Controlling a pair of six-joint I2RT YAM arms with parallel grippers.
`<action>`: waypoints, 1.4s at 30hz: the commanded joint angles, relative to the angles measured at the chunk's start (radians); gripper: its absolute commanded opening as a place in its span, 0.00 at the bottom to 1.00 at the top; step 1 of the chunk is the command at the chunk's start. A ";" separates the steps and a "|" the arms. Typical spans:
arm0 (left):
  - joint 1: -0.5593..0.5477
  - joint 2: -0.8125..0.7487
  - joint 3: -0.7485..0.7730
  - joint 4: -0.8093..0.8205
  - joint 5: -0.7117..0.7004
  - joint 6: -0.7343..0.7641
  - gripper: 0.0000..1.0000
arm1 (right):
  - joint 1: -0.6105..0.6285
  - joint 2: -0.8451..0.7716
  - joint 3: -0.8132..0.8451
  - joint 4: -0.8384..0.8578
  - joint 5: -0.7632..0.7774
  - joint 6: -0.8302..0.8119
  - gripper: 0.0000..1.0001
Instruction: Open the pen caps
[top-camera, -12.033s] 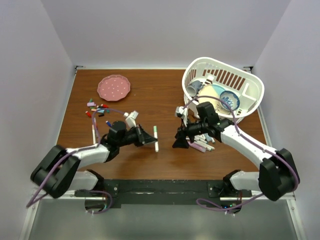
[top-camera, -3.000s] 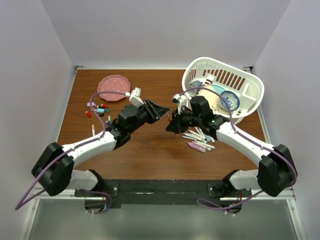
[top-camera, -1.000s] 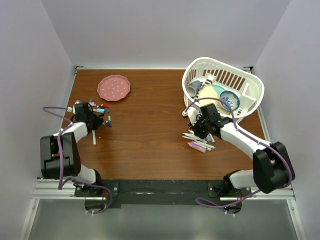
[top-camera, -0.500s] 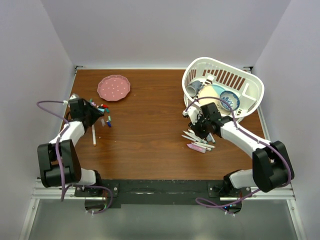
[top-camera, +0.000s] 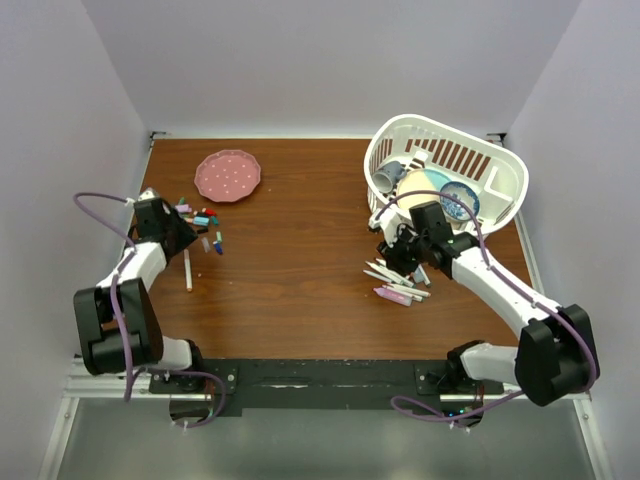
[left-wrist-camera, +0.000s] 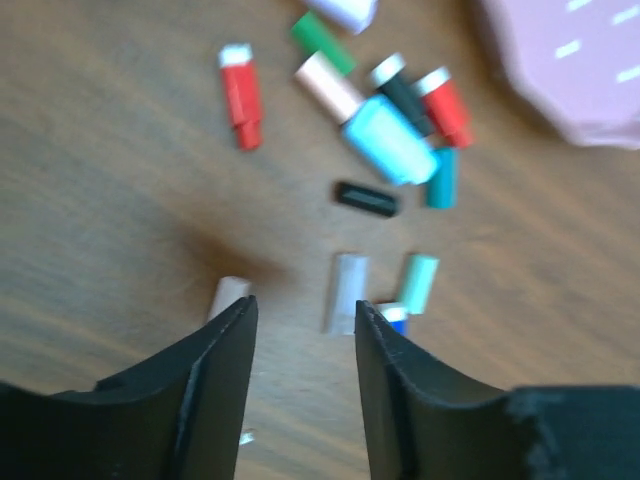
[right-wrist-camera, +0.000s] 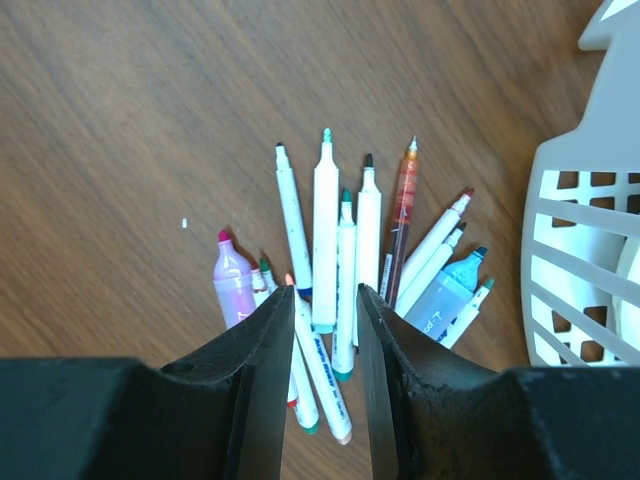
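Note:
Loose pen caps (top-camera: 201, 219) lie in a cluster at the table's left, seen up close as a red cap (left-wrist-camera: 240, 95), a light blue cap (left-wrist-camera: 390, 140), a black cap (left-wrist-camera: 367, 198) and a white cap (left-wrist-camera: 348, 290). My left gripper (left-wrist-camera: 302, 310) hovers just short of them, open, with nothing between its fingers; from above the left gripper (top-camera: 170, 233) sits at the cluster's left side. Uncapped pens (right-wrist-camera: 340, 230) fan out on the wood. My right gripper (right-wrist-camera: 325, 295) is open above them, holding none; from above the right gripper (top-camera: 402, 250) is over the pen pile (top-camera: 398, 282).
A pink plate (top-camera: 228, 175) lies behind the caps. A white basket (top-camera: 500, 165) with dishes stands at the back right, close to the right arm. One white pen barrel (top-camera: 187, 270) lies alone near the left arm.
The left gripper has opened wider and the right one has narrowed. The left gripper has moved a long way left, over to the cap cluster. The right gripper has lowered slightly over the pens.

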 joint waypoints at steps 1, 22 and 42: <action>0.007 0.081 0.102 -0.082 -0.090 0.115 0.46 | -0.007 -0.050 0.031 -0.014 -0.057 -0.017 0.36; -0.003 0.230 0.142 -0.235 -0.104 0.159 0.25 | -0.067 -0.133 0.019 -0.022 -0.158 -0.014 0.38; -0.171 -0.495 -0.209 0.181 0.501 -0.380 0.00 | -0.058 -0.164 -0.020 0.013 -0.745 0.058 0.60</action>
